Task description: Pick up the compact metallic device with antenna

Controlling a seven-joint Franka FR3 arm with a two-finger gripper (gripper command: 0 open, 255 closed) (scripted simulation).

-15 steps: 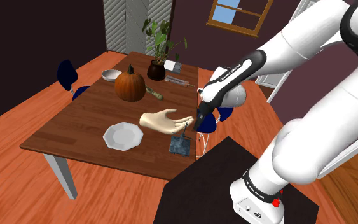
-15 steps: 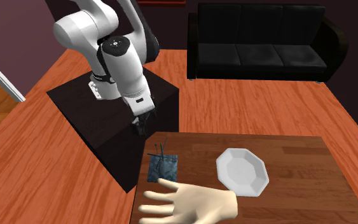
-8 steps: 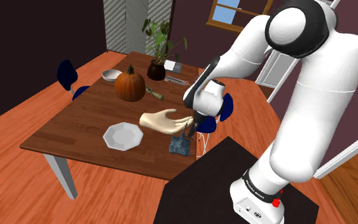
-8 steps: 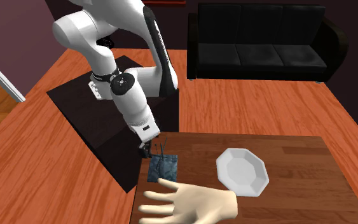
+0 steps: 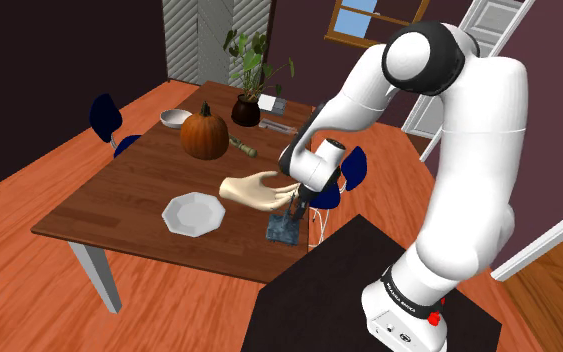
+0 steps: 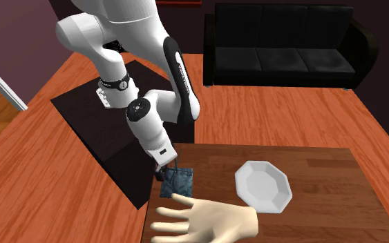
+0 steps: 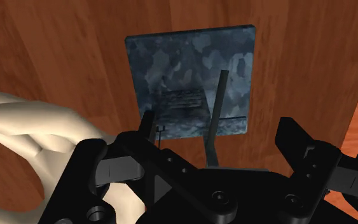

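The device (image 5: 282,230) is a flat, mottled blue-grey metallic square with thin upright antennas, lying on the brown wooden table (image 5: 119,190) near the edge closest to the stand. My gripper (image 5: 297,208) hangs just above its stand-side edge, pointing down. In the second exterior view the gripper (image 6: 165,168) sits over the corner of the device (image 6: 177,182). In the wrist view the device (image 7: 193,83) lies ahead of the open gripper (image 7: 212,159), with one antenna (image 7: 215,114) rising between the spread fingers (image 7: 304,159), untouched.
A pale model hand (image 5: 254,190) lies right beside the device, and a white plate (image 5: 193,213) lies past it. Farther along the table stand a pumpkin (image 5: 205,135), a bowl (image 5: 176,118) and a potted plant (image 5: 249,90). The black stand (image 5: 349,290) abuts the table edge.
The arm has folded and swung in toward the table. The gripper has come down from beside the table edge to just above the device. The device has not moved.
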